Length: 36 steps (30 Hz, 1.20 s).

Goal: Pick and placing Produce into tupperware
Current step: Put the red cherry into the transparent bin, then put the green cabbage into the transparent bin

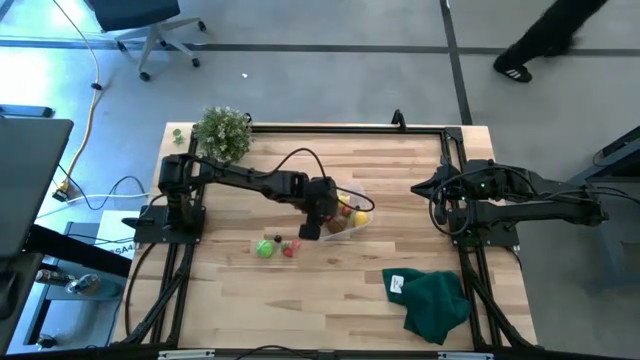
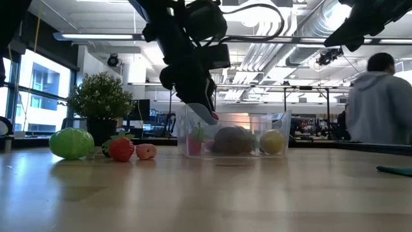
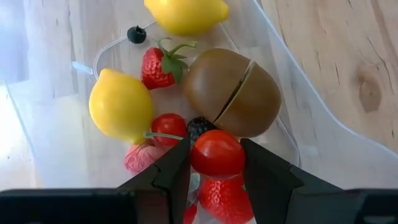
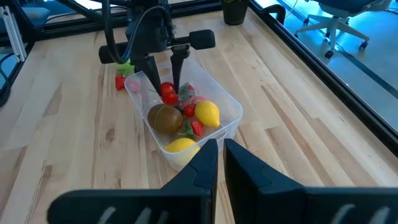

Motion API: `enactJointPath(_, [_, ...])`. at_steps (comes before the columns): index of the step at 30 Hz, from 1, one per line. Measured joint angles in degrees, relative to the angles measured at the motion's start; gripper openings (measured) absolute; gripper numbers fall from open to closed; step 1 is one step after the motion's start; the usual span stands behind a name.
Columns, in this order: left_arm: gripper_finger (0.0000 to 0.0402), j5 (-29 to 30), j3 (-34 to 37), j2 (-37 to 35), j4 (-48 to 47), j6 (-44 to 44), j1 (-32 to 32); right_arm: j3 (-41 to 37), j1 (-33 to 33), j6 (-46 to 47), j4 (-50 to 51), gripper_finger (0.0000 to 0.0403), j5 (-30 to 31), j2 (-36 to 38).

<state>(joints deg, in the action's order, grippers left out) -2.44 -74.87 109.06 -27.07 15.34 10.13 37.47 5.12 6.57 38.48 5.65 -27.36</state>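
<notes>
L gripper hung over the clear tub at table centre, grasping a red tomato above lemons & kiwi. R gripper waited at R side, clenched empty.

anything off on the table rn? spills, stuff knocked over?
Nothing spilled or tipped. The tupperware sits flat, the left end effector holds a red tomato over it. Green cloth lies crumpled near the table's corner, clear of the work.
</notes>
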Motion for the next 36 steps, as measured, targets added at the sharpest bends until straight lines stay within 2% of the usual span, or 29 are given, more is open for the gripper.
enactJointPath(6, [0.0135, -0.1, 0.0, 0.0, -0.1, 0.7, 0.0, 0.0, 0.0, 0.0, 0.0, 0.0019, 0.0, 0.0])
enactJointPath(14, [0.0225, -0.1, 0.0, 0.0, -0.1, -0.4, 0.0, 0.0, 0.0, 0.0, 0.0, 0.0019, 0.0, 0.0])
enactJointPath(18, [0.0243, -0.7, -2.2, -0.1, -4.0, -0.8, 0.0, 0.0, 0.0, 0.0, 0.0, 0.0019, 0.0, 0.0])
enactJointPath(22, [0.0241, -1.1, -6.8, -0.2, -11.4, -0.7, 0.0, 0.0, 0.0, 0.0, 0.0, 0.0019, 0.0, 0.0])
enactJointPath(29, [0.0208, -1.1, -15.7, -0.3, -27.0, 2.1, -0.1, 0.0, 0.0, 0.0, 0.0, 0.0019, 0.0, 0.0])
enactJointPath(36, [0.0184, -0.9, -17.5, -1.2, -36.0, 2.2, -1.0, 0.0, 0.0, 0.0, 0.0, 0.0019, 0.0, 0.0])
